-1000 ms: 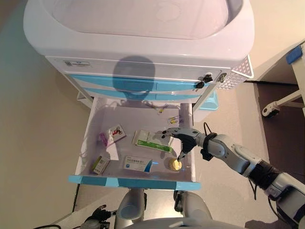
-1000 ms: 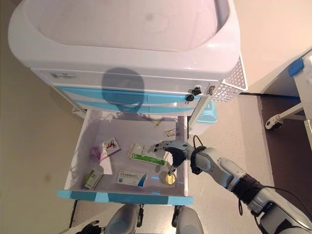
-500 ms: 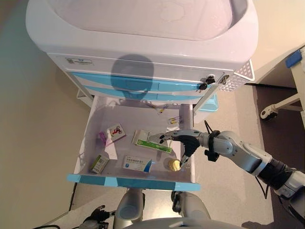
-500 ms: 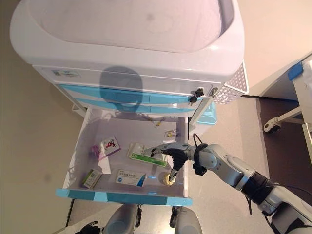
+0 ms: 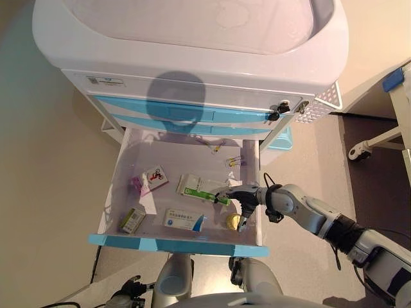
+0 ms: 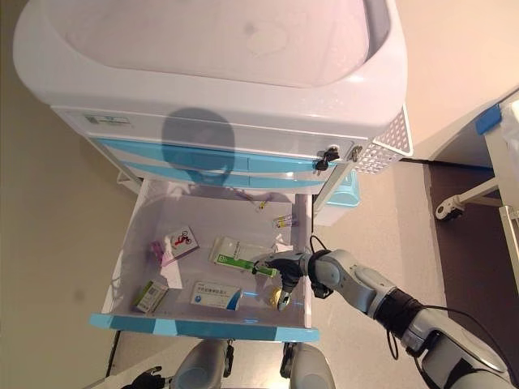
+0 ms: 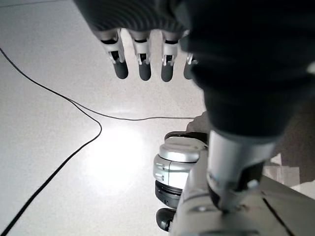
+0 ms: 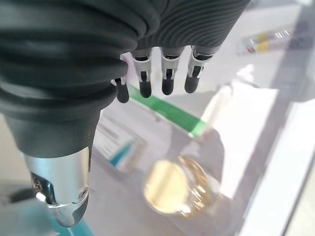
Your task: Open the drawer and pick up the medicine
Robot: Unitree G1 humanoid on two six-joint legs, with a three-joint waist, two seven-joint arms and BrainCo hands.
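Note:
The bottom drawer (image 5: 173,244) of the white and blue cart stands pulled out. A small round jar with a yellow top (image 5: 233,221) lies in its front right corner. My right hand (image 5: 241,196) is inside the drawer just above the jar, open, fingers over a green and white medicine box (image 5: 200,188). In the right wrist view the jar (image 8: 177,189) lies below the palm, between the straight fingers (image 8: 162,78) and the thumb (image 8: 59,196), untouched. My left hand (image 7: 142,64) hangs open over the floor.
The drawer also holds a blue and white box (image 5: 183,220), a small green box (image 5: 133,220), a red and white packet (image 5: 154,176) and small vials (image 5: 234,162) at the back right. Closed blue drawers (image 5: 186,115) sit above. A wheeled frame (image 5: 359,151) stands to the right.
My right hand has moved lower and toward the drawer's front, closer over the yellow-topped jar. The view has shifted slightly.

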